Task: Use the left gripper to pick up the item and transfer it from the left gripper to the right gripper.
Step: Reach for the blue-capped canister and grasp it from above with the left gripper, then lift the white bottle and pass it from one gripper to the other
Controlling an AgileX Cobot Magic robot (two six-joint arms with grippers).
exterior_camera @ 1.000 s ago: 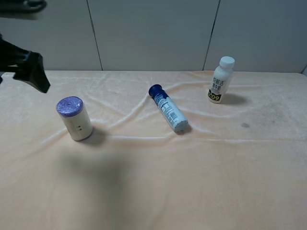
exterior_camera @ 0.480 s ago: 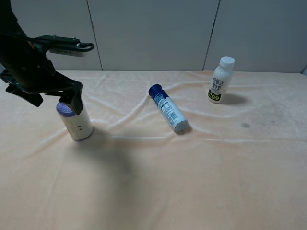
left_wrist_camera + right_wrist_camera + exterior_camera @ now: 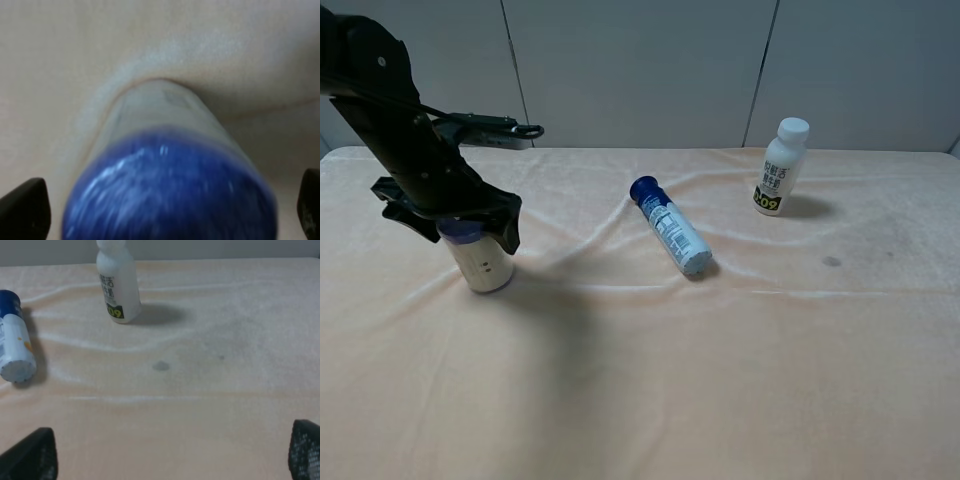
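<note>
1. The left claw (image 3: 456, 222) is spread wide and sits low over the top of the item (image 3: 486, 268). One finger (image 3: 508, 228) stands on the right of the purple end and the other on its left.
2. In the left wrist view the two black fingertips (image 3: 24, 212) sit at the outer edges of the frame with the item's purple end (image 3: 170, 195) between them. A narrow strip of cloth shows beside each tip, so the claw is not clamped on the item.
3. The item stands on the left part of the bench (image 3: 720, 380), leaning a little. Its cream-white side is visible below the claw and its base rests on the peach-coloured cloth.
4. The black left arm (image 3: 390, 110) rises from the claw toward the far left corner.
5. The right claw (image 3: 165, 455) is also wide, with nothing between its tips. It hangs over bare cloth on the right side and does not appear in the high view.
6. A slim blue-capped bottle (image 3: 670, 227) lies on its side near the middle of the bench, well apart from the item, with its cap pointing far and left.
7. A white bottle (image 3: 780, 167) with a black-yellow label stands upright at the far right.
8. A small dark spot (image 3: 831, 262) marks the cloth nearer than the white bottle and slightly to its right.
</note>
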